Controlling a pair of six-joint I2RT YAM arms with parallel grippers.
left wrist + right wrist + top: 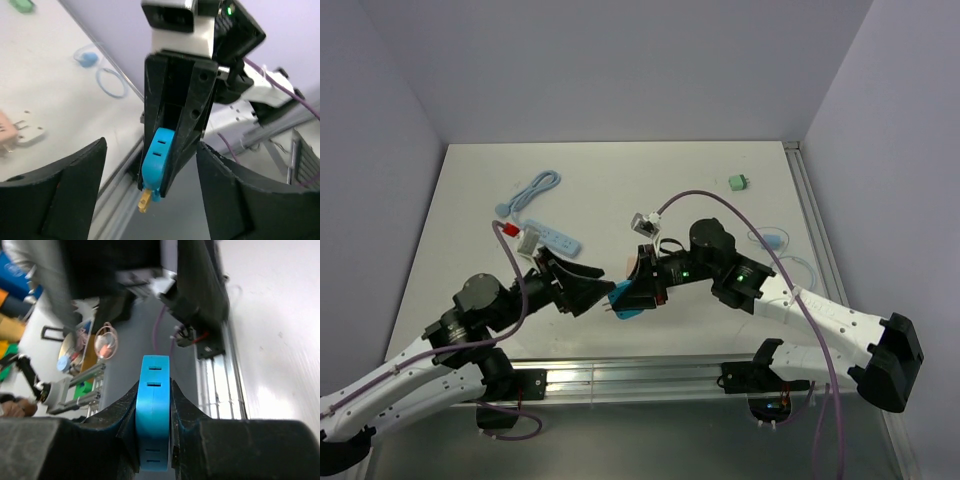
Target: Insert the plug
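Observation:
My right gripper [638, 292] is shut on a blue adapter block [625, 299] with slot pairs in its edge and holds it above the table. In the right wrist view the block [154, 410] stands upright between the pads of that gripper [154, 420]. My left gripper [600, 292] is open and empty, its fingertips close to the block and pointing at it. In the left wrist view the block [159, 157] sits between my open left fingers [60, 195], with a small yellow prong [145, 200] at its lower end. A pink and white plug [15, 132] lies on the table.
A blue power strip [556, 238] with a blue plug [521, 236], a coiled blue cable [528, 191], a white adapter [645, 221], a green piece [738, 182] and a blue-tipped clear cable [775, 241] lie on the table. A purple cable [720, 205] arcs over my right arm.

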